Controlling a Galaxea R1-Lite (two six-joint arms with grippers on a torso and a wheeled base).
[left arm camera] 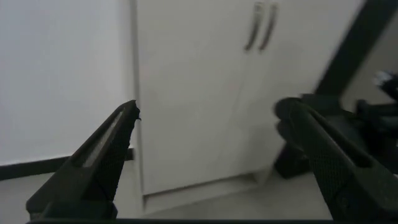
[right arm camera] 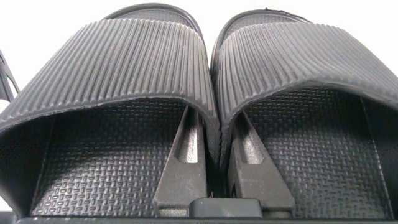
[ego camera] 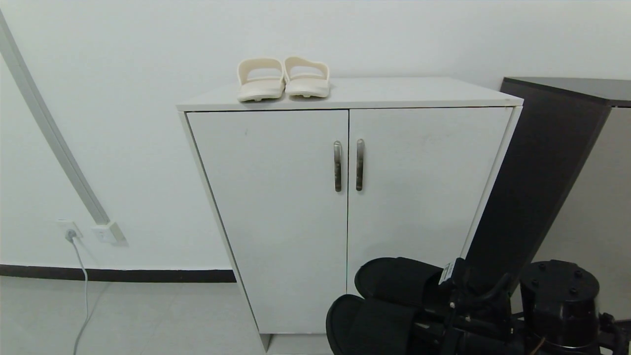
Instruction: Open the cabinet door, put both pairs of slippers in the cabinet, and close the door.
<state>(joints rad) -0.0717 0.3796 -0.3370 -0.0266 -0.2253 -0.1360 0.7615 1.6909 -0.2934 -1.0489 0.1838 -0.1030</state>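
A white cabinet (ego camera: 419, 93) stands against the wall with both doors shut. Its two metal handles (ego camera: 348, 165) meet at the middle. A cream pair of slippers (ego camera: 283, 79) rests side by side on its top, towards the left. Low at the front right, a black pair of slippers (ego camera: 389, 296) hangs before the right door, held by my right gripper (right arm camera: 216, 118). One of its fingers (right arm camera: 183, 168) is inside each slipper, pinching the inner walls together. My left gripper (left arm camera: 208, 109) is open and holds nothing, low down facing the cabinet's (left arm camera: 186, 93) left front corner.
A dark cabinet (ego camera: 552, 162) stands right beside the white one. On the wall to the left are a slanted grey conduit (ego camera: 49, 128) and a socket with a plugged cable (ego camera: 69, 231) running down to the grey floor (ego camera: 148, 315).
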